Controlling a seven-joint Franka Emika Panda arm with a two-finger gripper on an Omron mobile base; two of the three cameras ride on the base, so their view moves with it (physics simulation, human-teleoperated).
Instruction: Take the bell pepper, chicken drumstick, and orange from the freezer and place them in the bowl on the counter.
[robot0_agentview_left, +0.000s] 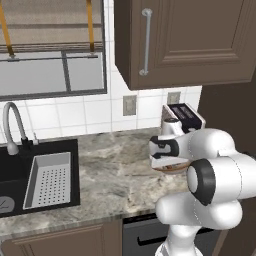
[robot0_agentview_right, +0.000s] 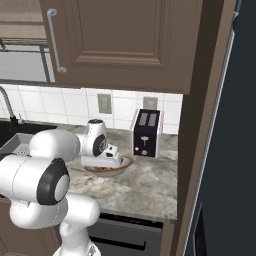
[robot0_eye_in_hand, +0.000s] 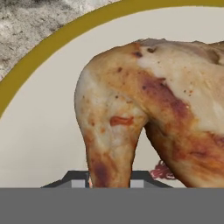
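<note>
The golden-brown chicken drumstick (robot0_eye_in_hand: 131, 109) lies inside the beige bowl (robot0_eye_in_hand: 39, 131), close to its tan-gold rim. My gripper (robot0_eye_in_hand: 109, 181) is shut on the drumstick's narrow end, with a dark fingertip pressed against each side. A small patch of red shows beneath the drumstick; I cannot tell what it is. From the base cameras, the hand points down into the bowl (robot0_agentview_right: 126, 163) on the marbled counter (robot0_agentview_right: 145, 185), in front of the toaster. The bowl's rim (robot0_agentview_left: 170, 169) peeks out under the hand. The orange is out of view.
A black-and-silver toaster (robot0_agentview_right: 146, 132) stands just behind the bowl against the tiled wall. The dark freezer (robot0_agentview_right: 242, 125) rises at the right. To the left are the black sink, a grey sink basket (robot0_agentview_left: 49, 180) and the faucet (robot0_agentview_left: 10, 125). Wooden cabinets hang overhead.
</note>
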